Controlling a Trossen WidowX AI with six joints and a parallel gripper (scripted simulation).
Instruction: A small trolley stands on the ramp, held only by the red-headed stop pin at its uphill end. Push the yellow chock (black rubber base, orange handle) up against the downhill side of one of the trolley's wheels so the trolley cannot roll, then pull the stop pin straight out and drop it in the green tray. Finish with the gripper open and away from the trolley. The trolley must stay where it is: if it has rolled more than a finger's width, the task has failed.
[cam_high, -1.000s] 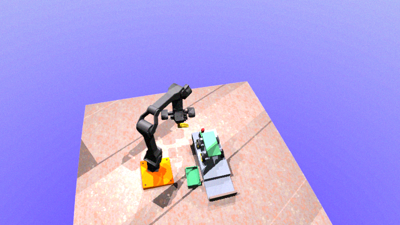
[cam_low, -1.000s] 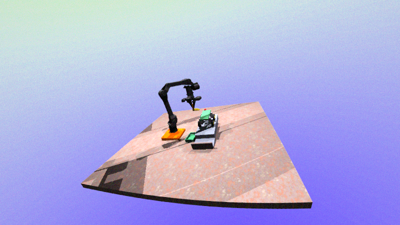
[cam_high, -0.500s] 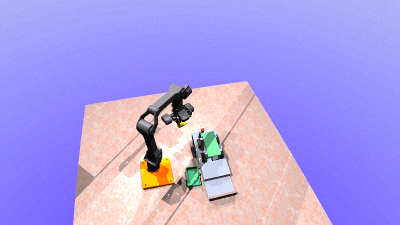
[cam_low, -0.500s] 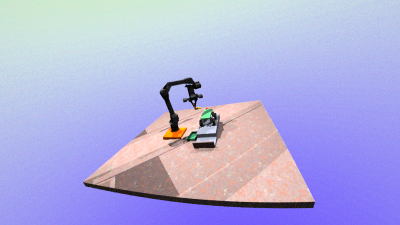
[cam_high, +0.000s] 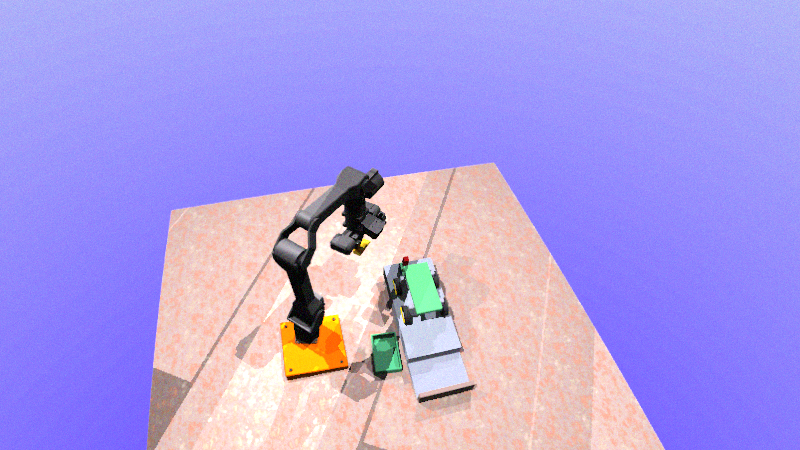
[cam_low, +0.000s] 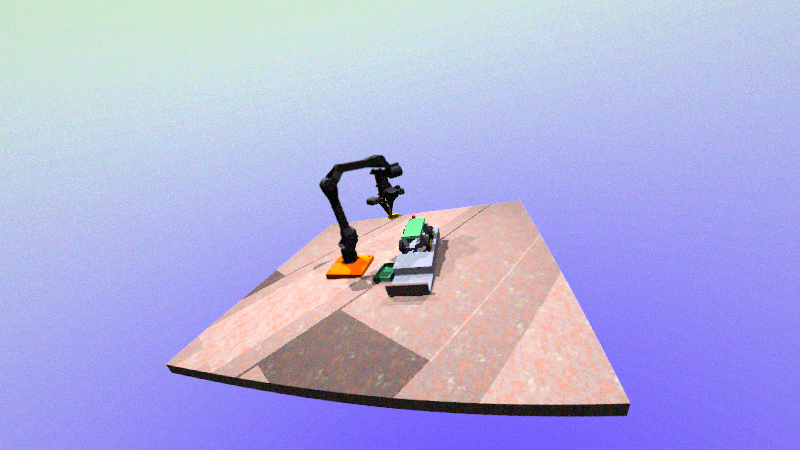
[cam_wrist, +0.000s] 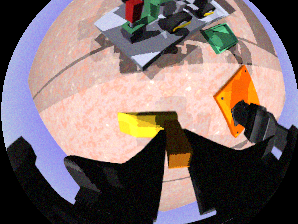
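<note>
While the trolley (cam_high: 423, 287) (cam_low: 414, 228) sits on the upper part of the ramp (cam_high: 429, 337) (cam_low: 414, 260) (cam_wrist: 112, 28), I have the gripper (cam_high: 360, 246) (cam_low: 389, 214) (cam_wrist: 172, 133) clamped on the chock (cam_high: 362, 246) (cam_low: 395, 215) (cam_wrist: 141, 125). Orange handle between the fingers, yellow body sticking out to one side in the wrist view. Chock is off the ramp, held up over the tabletop (cam_high: 503, 335) (cam_low: 492, 313) (cam_wrist: 85, 100), near the pin end and apart from the trolley. No wheel is chocked.

Stop pin (cam_high: 405, 260) (cam_low: 413, 216) (cam_wrist: 133, 11): red head up, standing at the trolley's uphill end, not pulled. Trolley: green top, dark wheels with yellow on them, all on the ramp. Can't tell from here whether it touches the pin.

Tray (cam_high: 386, 353) (cam_low: 384, 272) (cam_wrist: 220, 38): green, on the tabletop just beside the ramp, between it and the orange base plate (cam_high: 290, 366) (cam_low: 335, 274) (cam_wrist: 222, 97). Pin isn't in it. Arm (cam_high: 327, 202) (cam_low: 358, 165) (cam_wrist: 259, 122) arches out from the plate, wrist high, fingers pointing down.
</note>
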